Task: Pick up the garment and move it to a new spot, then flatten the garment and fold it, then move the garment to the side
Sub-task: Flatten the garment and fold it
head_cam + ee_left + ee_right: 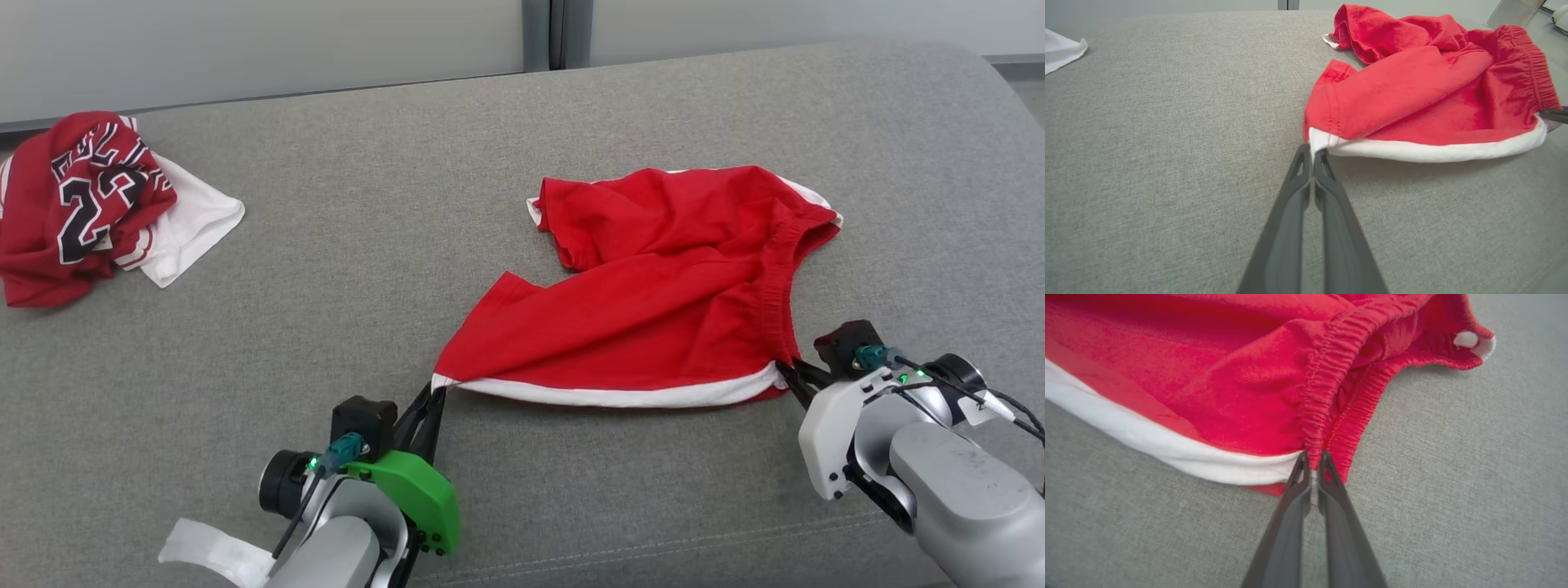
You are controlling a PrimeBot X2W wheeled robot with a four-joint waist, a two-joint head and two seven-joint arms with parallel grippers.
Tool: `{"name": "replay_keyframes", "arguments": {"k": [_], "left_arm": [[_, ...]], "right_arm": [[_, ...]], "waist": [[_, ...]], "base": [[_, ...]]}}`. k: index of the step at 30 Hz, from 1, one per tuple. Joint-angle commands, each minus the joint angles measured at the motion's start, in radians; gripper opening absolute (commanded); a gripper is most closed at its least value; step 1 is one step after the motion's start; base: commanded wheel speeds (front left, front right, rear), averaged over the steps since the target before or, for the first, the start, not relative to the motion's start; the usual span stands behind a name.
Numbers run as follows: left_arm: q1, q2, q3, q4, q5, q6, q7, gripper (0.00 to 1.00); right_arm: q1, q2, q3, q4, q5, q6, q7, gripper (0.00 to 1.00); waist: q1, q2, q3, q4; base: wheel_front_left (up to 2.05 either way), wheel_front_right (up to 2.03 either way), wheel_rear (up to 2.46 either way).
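Your rumpled red cloth shorts (pixel 669 278), with white side stripe and elastic waistband, lie right of centre on the grey fabric surface (pixel 367 204). Your left gripper (pixel 437 390) is pinched closed on the white-edged hem corner, and your right gripper (pixel 790 371) is closed on the waistband's near end. At far left, a bunched red-and-white jersey (pixel 82 204) shows a black numeral 2.

A grey fabric-covered surface (pixel 326 343) spreads beneath pale wall panels (pixel 245 49) split by a dark vertical seam (pixel 557 33)
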Motion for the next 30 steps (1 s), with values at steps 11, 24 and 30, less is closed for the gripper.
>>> {"name": "replay_keyframes", "arguments": {"k": [11,24,30], "left_arm": [[-0.014,0.042,0.040,-0.066,-0.025,0.011,-0.020,0.00],[-0.115,0.124,0.145,-0.294,-0.161,-0.040,0.125,0.00],[-0.218,0.201,0.187,-0.424,-0.205,-0.031,0.276,0.00]], "right_arm": [[-0.051,-0.050,0.031,-0.115,0.197,-0.002,-0.015,0.00],[-0.154,-0.138,-0.029,-0.350,0.360,-0.002,0.042,0.00],[-0.221,-0.171,-0.072,-0.443,0.414,-0.002,0.147,0.00]], "waist": [[0.0000,-0.0001,-0.029,-0.032],[0.0000,-0.0001,-0.109,-0.056],[0.0000,-0.0001,-0.136,-0.060]], "base": [[0.00,0.00,0.00],[0.00,0.00,0.00],[0.00,0.00,0.00]]}}
